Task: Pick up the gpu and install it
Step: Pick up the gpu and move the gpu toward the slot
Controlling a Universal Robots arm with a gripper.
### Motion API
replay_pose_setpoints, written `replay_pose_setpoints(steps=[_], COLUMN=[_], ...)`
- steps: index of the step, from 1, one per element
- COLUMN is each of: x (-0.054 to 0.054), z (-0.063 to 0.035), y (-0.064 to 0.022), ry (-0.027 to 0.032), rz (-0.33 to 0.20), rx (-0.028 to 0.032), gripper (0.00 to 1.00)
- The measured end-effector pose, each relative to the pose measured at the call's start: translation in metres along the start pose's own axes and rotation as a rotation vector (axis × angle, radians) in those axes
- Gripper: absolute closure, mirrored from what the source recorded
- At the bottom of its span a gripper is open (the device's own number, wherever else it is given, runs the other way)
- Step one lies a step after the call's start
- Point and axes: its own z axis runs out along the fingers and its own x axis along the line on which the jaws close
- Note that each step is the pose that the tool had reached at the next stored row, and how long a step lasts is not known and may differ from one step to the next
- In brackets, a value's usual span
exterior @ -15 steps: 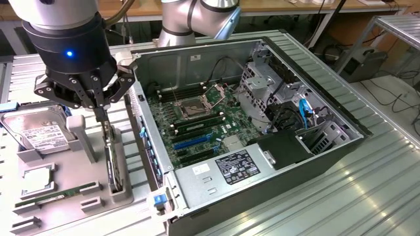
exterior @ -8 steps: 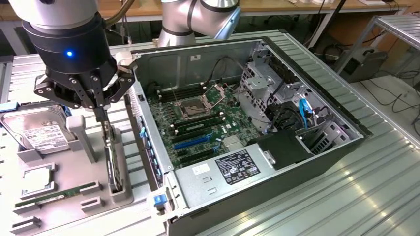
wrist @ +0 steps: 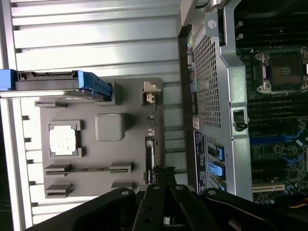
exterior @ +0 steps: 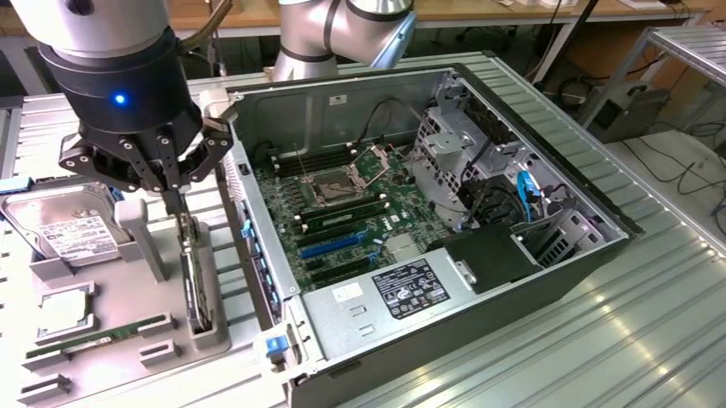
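Silvery open computer case (exterior: 329, 102) lies beside the grey holder tray (exterior: 114, 297). The gpu (exterior: 195, 272) stands on edge along the tray's case-side edge, its top below the closed, empty fingers of the gripper (exterior: 176, 202).

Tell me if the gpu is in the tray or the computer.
In the tray: the gpu stands on edge there, outside the case, gripper shut on nothing.
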Motion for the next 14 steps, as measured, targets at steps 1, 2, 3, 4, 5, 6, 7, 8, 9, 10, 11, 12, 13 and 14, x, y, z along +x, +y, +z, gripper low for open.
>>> replay_pose_setpoints(steps=[1, 2, 3, 4, 5, 6, 7, 8, 9, 10, 11, 12, 13, 14], x=[0.001, 0.002, 0.003, 0.005, 0.006, 0.007, 0.007, 0.007, 0.007, 0.007, 0.007, 0.007, 0.007, 0.007], z=[0.0018, 0.003, 0.0042, 0.0062, 0.0088, 0.0122, 0.0144, 0.0163, 0.0196, 0.0225, 0.0255, 0.0279, 0.0297, 0.0327], y=[-0.0028, -0.0052, -0.0075, -0.0109, -0.0135, -0.0154, -0.016, -0.0162, -0.0164, -0.0165, -0.0166, -0.0167, -0.0168, -0.0169], ry=[0.0, -0.0001, -0.0002, -0.0001, 0.0, -0.0002, -0.0001, -0.0002, -0.0001, -0.0001, -0.0001, -0.0001, -0.0001, 0.0], rz=[0.0, 0.0, 0.0, 0.0, 0.0, 0.0, 0.0, 0.0, 0.0, 0.0, 0.0, 0.0, 0.0, 0.0], rx=[0.0, -0.0001, -0.0002, -0.0002, 0.0, -0.0002, -0.0001, -0.0002, -0.0001, -0.0001, -0.0001, -0.0001, -0.0001, -0.0001], gripper=[0.89, 0.89, 0.89, 0.89, 0.89, 0.76, 0.76, 0.7, 0.7, 0.7, 0.7, 0.7, 0.7, 0.7])
